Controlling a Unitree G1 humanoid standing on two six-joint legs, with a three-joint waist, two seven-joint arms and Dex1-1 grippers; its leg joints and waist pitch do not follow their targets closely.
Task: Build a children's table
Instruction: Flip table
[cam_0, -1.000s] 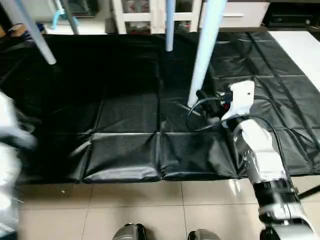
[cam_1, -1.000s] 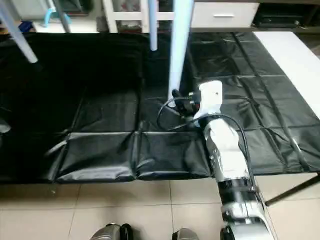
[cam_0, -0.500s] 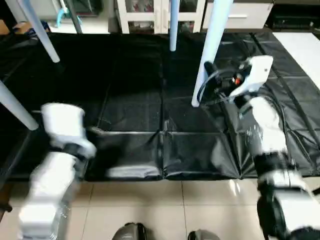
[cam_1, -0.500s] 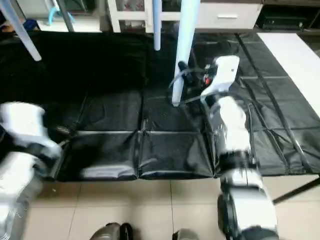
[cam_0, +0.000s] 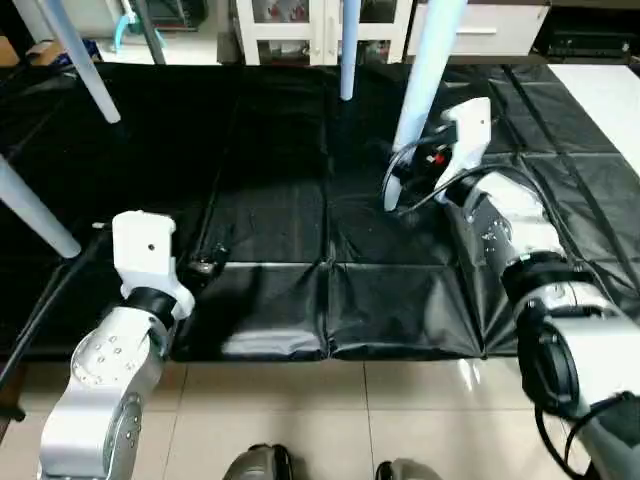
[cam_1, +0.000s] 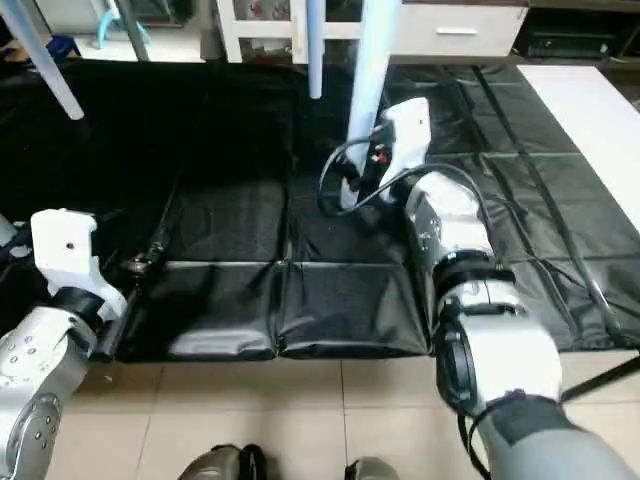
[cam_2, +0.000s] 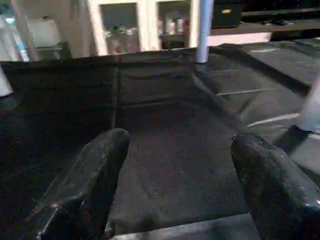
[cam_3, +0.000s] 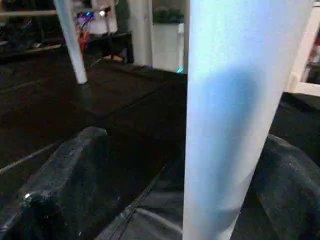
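Observation:
Several white tube legs of the children's table stand on the black mat (cam_0: 270, 170); the tabletop is out of view above. The nearest leg (cam_0: 425, 70) rises right of centre. My right gripper (cam_0: 398, 188) is low at this leg, open, and the leg (cam_3: 235, 100) stands between its two fingers (cam_3: 60, 175). Other legs stand at the back (cam_0: 347, 50), the far left (cam_0: 80, 60) and the near left (cam_0: 35, 215). My left gripper (cam_0: 205, 265) hovers low over the mat's front left, its fingers (cam_2: 85, 185) open with nothing between them.
Tiled floor (cam_0: 300, 420) runs along the mat's near edge. White cabinets (cam_0: 320, 20) line the back. A white surface (cam_0: 605, 90) lies at the far right. A cable (cam_0: 40, 300) trails by my left arm.
My left arm has swung in from the left and settled over the mat's front left. My right gripper has moved forward and closed in around the nearest leg. The view has tilted a little.

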